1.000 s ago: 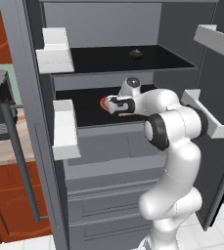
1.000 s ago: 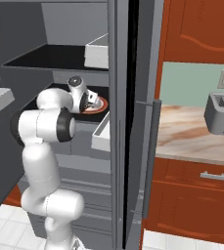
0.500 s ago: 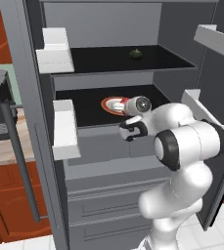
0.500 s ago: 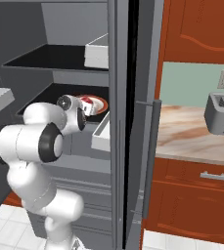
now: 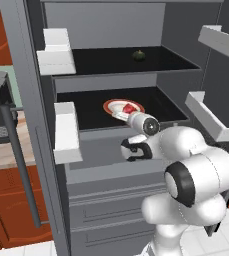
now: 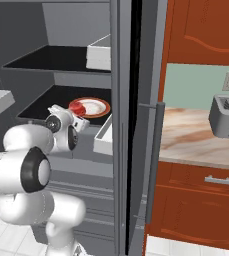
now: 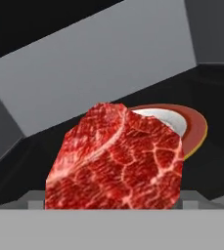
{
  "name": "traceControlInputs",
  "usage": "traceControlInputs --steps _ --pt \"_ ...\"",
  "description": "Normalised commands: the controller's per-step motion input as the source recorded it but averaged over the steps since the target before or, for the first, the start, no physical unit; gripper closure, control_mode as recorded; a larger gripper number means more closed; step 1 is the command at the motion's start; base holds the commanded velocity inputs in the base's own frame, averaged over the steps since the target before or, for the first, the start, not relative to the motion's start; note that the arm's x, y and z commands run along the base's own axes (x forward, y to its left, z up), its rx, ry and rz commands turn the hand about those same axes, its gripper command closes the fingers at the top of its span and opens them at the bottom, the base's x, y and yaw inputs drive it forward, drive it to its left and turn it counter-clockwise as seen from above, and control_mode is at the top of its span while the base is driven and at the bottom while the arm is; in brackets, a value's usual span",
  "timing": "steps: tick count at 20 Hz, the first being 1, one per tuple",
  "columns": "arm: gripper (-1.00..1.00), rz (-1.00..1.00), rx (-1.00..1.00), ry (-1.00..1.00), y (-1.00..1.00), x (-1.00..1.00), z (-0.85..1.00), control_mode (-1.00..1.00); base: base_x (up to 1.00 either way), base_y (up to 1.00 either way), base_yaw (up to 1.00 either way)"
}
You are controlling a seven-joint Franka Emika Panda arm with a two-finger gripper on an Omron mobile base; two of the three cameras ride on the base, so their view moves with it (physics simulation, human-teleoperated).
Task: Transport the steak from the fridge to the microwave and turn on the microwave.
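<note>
In the left base view, the fridge (image 5: 21,90) stands open. The steak (image 5: 129,107) is in my gripper near the front edge of the middle shelf (image 5: 83,107), farther forward than a second ago. My arm has folded back and its elbow has dropped low. My gripper (image 5: 123,115) is at the plate's front rim, pinching the steak. In the hand view the steak (image 7: 116,158) looms close. I judge the grab already made, and the microwave steps are still ahead.
</note>
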Motion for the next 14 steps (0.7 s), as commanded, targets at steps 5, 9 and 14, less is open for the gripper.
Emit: traceControlInputs --steps 5,9,14 --pt "1.0 0.0 0.19 0.16 0.0 -0.53 0.98 -1.0 0.0 0.0 0.0" --pt "1.0 0.0 0.14 0.19 0.0 -0.88 0.75 -1.0 0.0 0.0 0.0" --pt "1.0 0.0 0.02 0.17 0.0 -1.0 0.27 -1.0 0.0 0.0 0.0"
